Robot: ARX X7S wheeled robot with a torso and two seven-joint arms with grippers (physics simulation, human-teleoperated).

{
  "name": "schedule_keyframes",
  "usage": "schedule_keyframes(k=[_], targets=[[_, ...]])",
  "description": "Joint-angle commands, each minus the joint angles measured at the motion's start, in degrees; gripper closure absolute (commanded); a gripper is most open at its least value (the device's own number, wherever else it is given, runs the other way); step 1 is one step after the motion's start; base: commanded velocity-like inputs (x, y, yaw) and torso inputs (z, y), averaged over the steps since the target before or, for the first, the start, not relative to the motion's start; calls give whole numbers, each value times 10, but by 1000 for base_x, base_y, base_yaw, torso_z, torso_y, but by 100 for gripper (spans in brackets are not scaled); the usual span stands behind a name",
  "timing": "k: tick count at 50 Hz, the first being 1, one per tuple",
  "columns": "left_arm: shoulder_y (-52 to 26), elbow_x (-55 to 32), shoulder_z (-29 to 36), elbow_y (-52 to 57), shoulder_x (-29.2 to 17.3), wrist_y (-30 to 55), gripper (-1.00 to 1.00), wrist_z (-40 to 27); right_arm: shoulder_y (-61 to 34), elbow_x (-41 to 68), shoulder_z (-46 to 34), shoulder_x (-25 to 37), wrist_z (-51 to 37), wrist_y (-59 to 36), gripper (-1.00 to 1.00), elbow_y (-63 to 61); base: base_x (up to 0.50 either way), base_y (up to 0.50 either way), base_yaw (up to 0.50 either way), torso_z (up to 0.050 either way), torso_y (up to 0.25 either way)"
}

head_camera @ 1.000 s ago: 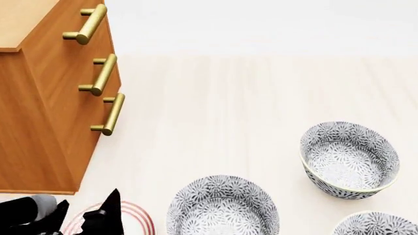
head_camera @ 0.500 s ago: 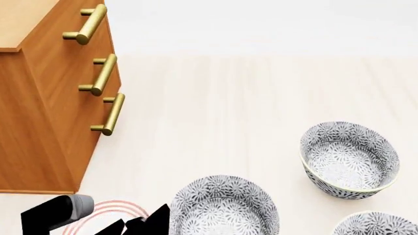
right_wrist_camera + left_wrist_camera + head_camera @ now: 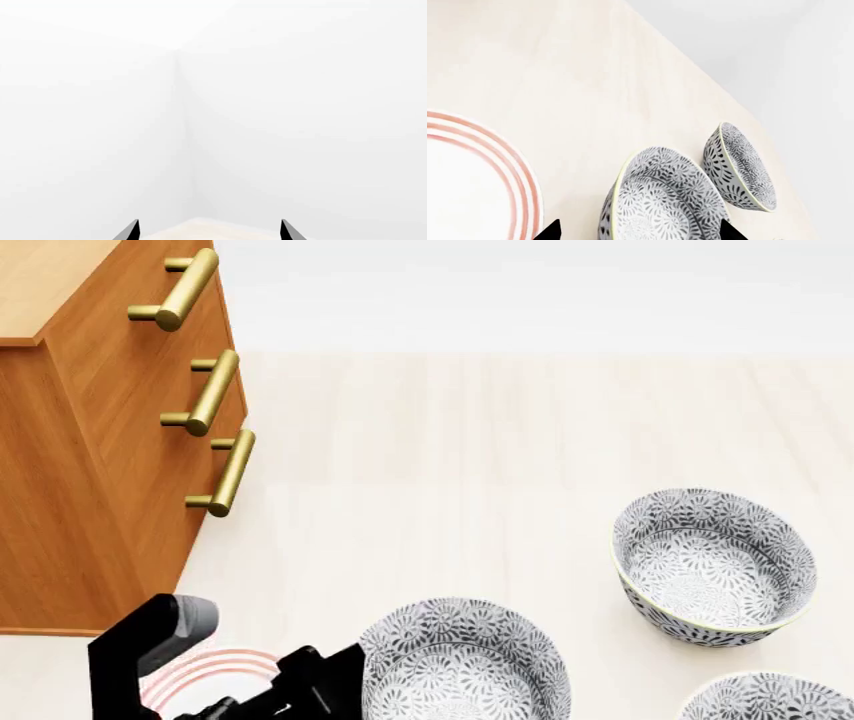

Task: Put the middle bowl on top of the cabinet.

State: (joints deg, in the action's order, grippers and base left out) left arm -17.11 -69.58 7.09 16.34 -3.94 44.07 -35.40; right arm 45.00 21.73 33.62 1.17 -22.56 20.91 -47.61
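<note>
Spread wide, the black left gripper (image 3: 635, 234) hangs just left of the deep white, grey-flowered middle bowl (image 3: 461, 665), over the flat red-striped white plate (image 3: 474, 180). Farther off rests an identical patterned bowl (image 3: 713, 565). Farthest stands the tall orange-brown wooden cabinet (image 3: 94, 430). Right gripper (image 3: 209, 231) gapes, empty.

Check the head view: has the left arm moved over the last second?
Yes. The left arm has advanced rightward across the striped plate toward the nearest bowl.
</note>
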Motion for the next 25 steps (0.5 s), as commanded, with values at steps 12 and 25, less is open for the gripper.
schedule_keyframes(k=[12,25], targets=[[-23,-14,20,-83,-4,-18,-100,37,0,-15,16,-12,11,0,-100,-4,0,0,0,0,0],[-22,-5,43,-94,-10,-29,-100,46,0,-15,18,-12,12,1,-100,-6,0,0,0,0,0]])
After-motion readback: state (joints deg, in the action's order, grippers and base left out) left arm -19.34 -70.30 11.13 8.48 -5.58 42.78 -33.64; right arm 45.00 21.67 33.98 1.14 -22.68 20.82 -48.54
